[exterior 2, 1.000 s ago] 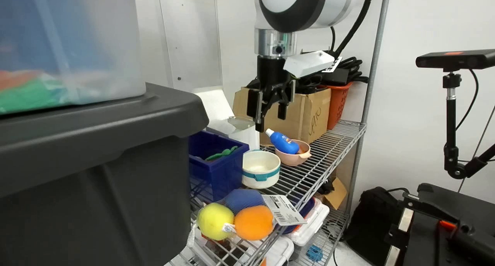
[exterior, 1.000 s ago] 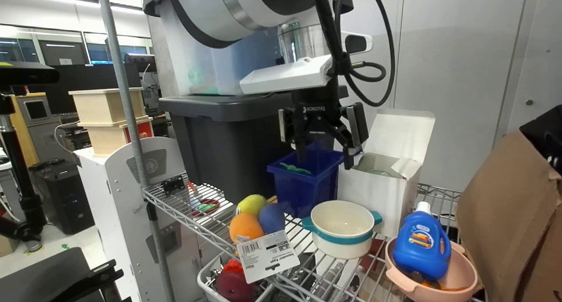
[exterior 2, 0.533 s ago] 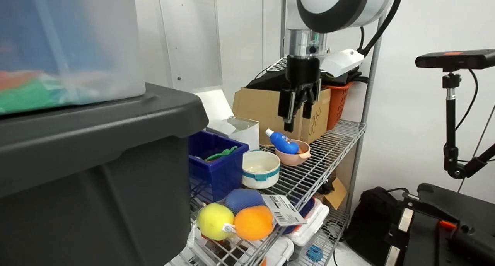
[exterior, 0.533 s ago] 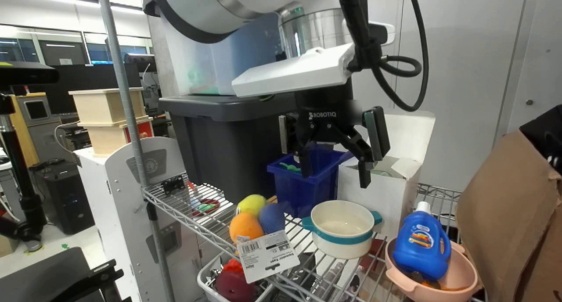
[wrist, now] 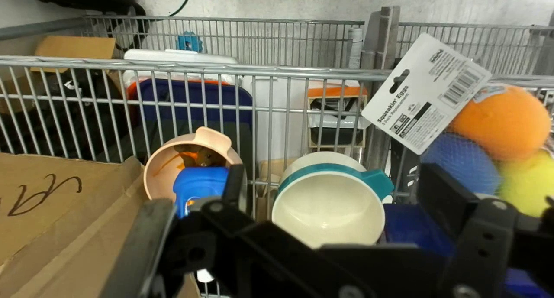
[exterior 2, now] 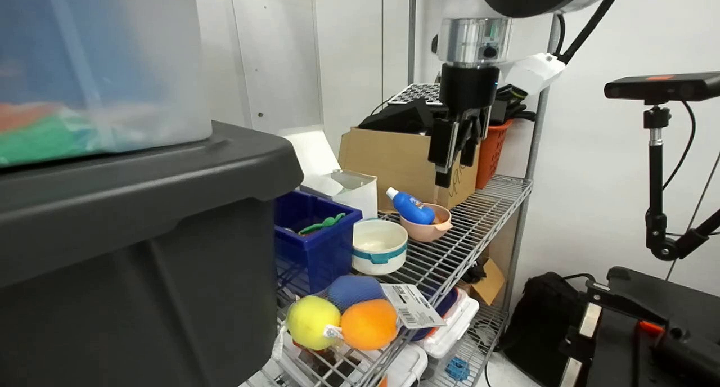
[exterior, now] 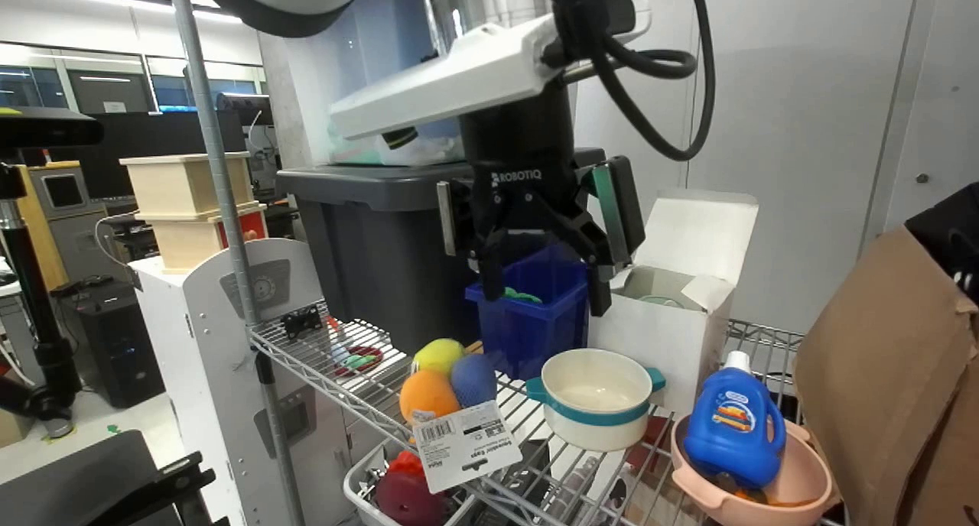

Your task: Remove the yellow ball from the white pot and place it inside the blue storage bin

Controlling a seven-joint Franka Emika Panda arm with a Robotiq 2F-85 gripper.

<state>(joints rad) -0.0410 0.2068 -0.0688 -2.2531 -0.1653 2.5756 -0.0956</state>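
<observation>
Shelf (exterior 2: 478,218): one bin (exterior 2: 329,256), one green something (exterior 2: 328,223)

In an exterior view, a blue plastic bottle (exterior 2: 415,210) is cradled in a round pink bowl (exterior 2: 424,233) on a metal wire shelf (exterior 2: 492,204), its white cap (exterior 2: 392,192) pointed toward ten o'clock. From the bowl, a brown cardboard box (exterior 2: 396,161) is seen at twelve o'clock and a red-orange plastic basket (exterior 2: 492,153) at one. A netted blue ball (exterior 2: 354,291) is flanked by a yellow ball (exterior 2: 311,322) at eight o'clock and an orange ball (exterior 2: 369,324) at five.
</observation>
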